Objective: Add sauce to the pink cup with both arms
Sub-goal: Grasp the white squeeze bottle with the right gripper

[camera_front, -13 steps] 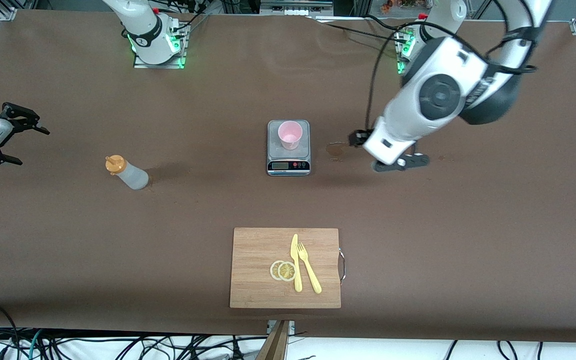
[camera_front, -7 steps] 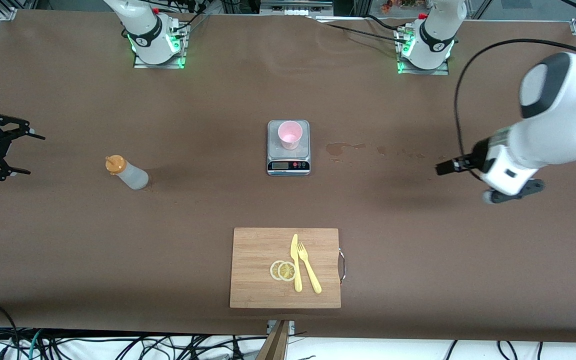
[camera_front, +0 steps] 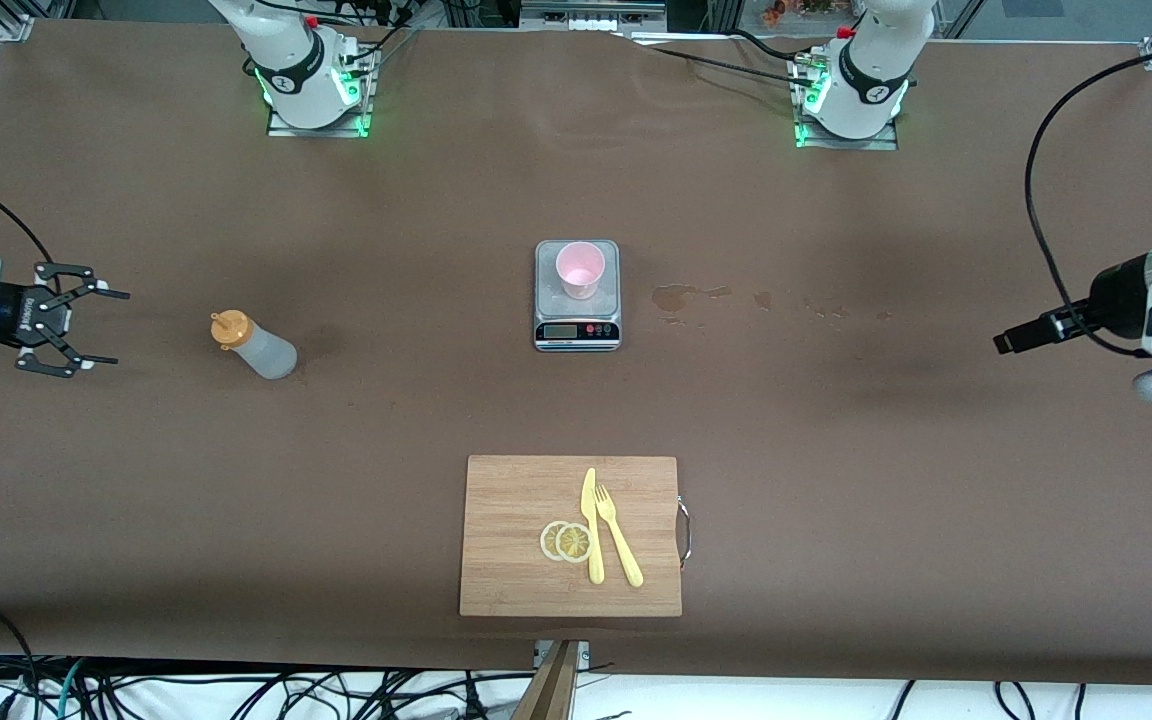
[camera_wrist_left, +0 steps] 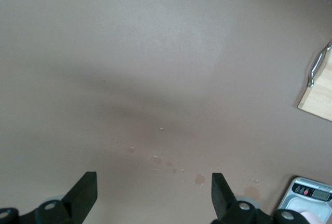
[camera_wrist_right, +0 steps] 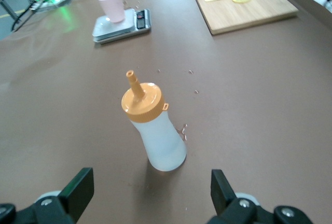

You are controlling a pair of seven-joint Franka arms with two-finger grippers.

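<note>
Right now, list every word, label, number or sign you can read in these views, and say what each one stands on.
Nothing here can be read.
Scale: its display and buttons are too small to read.
Right gripper: white lettering on its body, too blurred to read.
Sauce bottle, pink cup, cutting board: no markings seen.

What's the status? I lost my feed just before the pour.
Right gripper open, level with sauce bottle, not touching. Left gripper open over bare table, left arm's end. Pink cup upright on scale. Nothing between bottle and cup.
</note>
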